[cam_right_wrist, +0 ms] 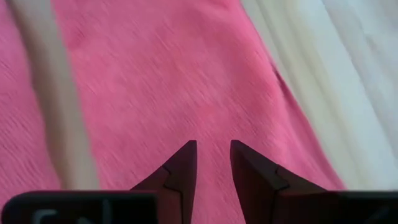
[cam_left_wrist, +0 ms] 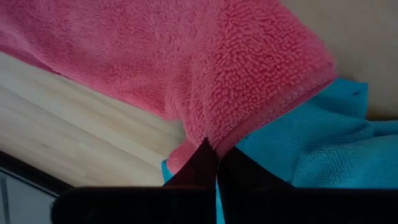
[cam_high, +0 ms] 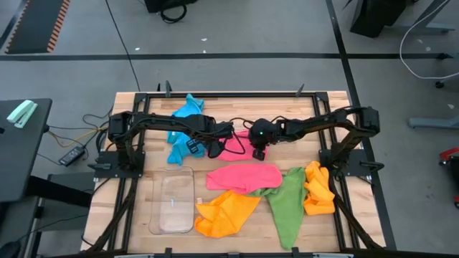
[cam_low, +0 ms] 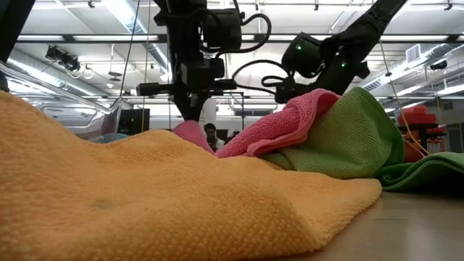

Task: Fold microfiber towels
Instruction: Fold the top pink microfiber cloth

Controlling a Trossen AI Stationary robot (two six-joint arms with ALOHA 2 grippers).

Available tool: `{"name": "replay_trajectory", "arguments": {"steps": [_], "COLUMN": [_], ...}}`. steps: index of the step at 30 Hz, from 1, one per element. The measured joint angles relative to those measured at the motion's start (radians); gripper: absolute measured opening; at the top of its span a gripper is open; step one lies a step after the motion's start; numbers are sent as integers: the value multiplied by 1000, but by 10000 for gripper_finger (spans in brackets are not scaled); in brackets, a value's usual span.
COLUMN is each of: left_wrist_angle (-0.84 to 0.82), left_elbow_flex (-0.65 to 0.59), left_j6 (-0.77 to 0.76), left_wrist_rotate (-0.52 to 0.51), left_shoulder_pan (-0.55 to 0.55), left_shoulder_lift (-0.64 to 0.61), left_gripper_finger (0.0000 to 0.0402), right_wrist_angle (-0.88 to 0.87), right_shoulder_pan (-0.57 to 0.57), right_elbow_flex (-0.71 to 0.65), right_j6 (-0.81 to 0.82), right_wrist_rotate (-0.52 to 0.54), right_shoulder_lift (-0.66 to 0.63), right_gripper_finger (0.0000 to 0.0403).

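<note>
Two towels (cam_high: 244,175) lie mid-worktop (cam_high: 150,172), more towels (cam_high: 319,188) right of them, a tray (cam_high: 174,202) left, another towel (cam_high: 183,129) behind.

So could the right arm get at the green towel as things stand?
Probably yes: the green towel lies on the right arm's side with its top uncovered, though the right tool hangs over a pink towel.

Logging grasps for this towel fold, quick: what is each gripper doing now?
Left gripper: shut on the pink towel.
Right gripper: fingers slightly apart above pink cloth; holding nothing visible.
</note>
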Motion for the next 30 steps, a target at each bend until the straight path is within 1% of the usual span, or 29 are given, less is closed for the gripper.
{"name": "replay_trajectory", "arguments": {"steps": [6, 10, 12, 15, 22, 25, 30], "left_wrist_angle": [-1, 0, 1, 13, 85, 126, 177], "left_elbow_flex": [0, 0, 0, 0, 0, 0, 0], "left_j6": [-3, 7, 9, 9, 74, 95, 110], "left_wrist_rotate": [0, 0, 0, 1, 1, 2, 19], "left_shoulder_pan": [-2, -2, -2, -2, -6, -6, -6], "left_shoulder_lift": [0, 0, 0, 0, 0, 0, 0], "left_gripper_finger": [21, 11, 7, 11, 8, 13, 6], "right_wrist_angle": [-219, -290, -280, -257, -88, -42, -17], "right_shoulder_pan": [-44, -76, -87, -97, -94, -86, -84], "right_elbow_flex": [0, -17, -40, -92, -205, -225, -227], "right_j6": [-61, -103, -116, -119, -108, -100, -97], "right_wrist_rotate": [13, 15, 15, 16, 16, 20, 19], "right_shoulder_lift": [-105, -134, -132, -125, -130, -131, -128], "right_gripper_finger": [106, 106, 106, 106, 106, 106, 106]}}
